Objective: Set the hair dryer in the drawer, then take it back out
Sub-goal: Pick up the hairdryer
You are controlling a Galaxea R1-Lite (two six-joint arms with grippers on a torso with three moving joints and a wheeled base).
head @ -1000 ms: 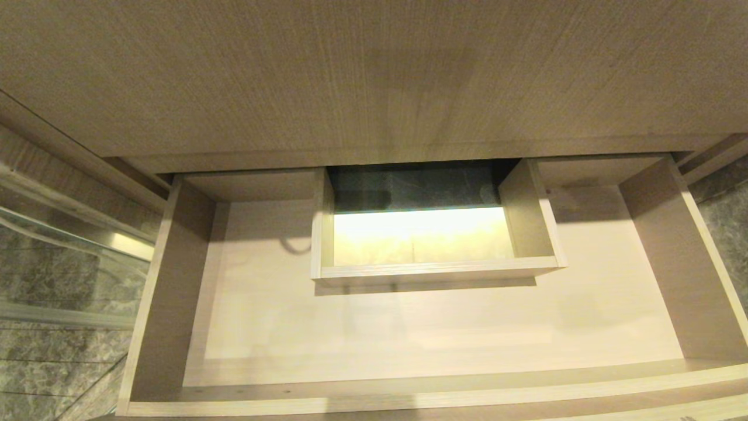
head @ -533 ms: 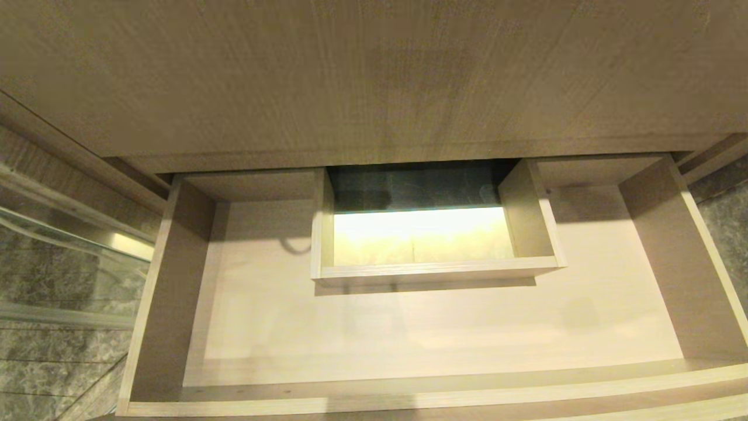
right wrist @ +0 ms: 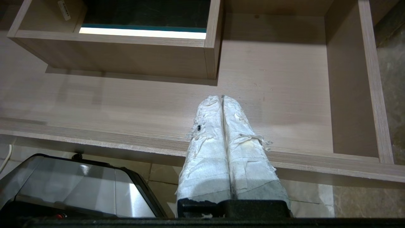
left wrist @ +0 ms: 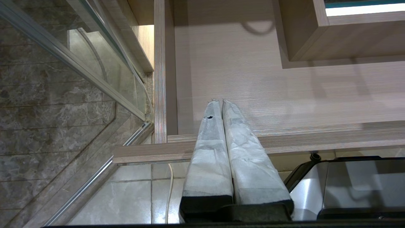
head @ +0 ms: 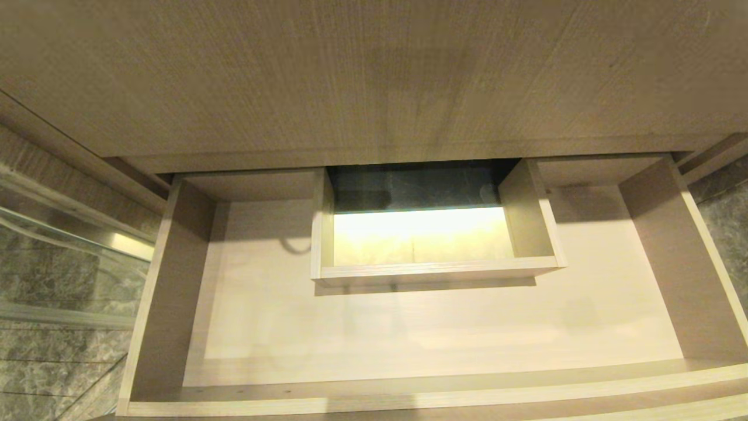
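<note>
The drawer (head: 166,275) stands pulled out below me, wide and shallow, of light wood grain, with a box-shaped cut-out (head: 432,272) at its back middle. Its floor (head: 409,327) is bare. The hair dryer is out of view. Neither arm shows in the head view. My left gripper (left wrist: 220,101) is shut and holds nothing; it hangs over the drawer's front rail (left wrist: 316,141) near the drawer's left wall (left wrist: 159,72). My right gripper (right wrist: 222,97) is shut too, with nothing in it, above the front rail (right wrist: 95,139) on the drawer's right half.
A tall wood-grain panel (head: 350,76) rises behind the drawer. A glass shower screen with a metal frame (left wrist: 79,66) and marble tiles (head: 52,356) lie to the left. My own dark, shiny base (right wrist: 69,186) sits on the tiled floor, and a white cord (left wrist: 169,193) lies there.
</note>
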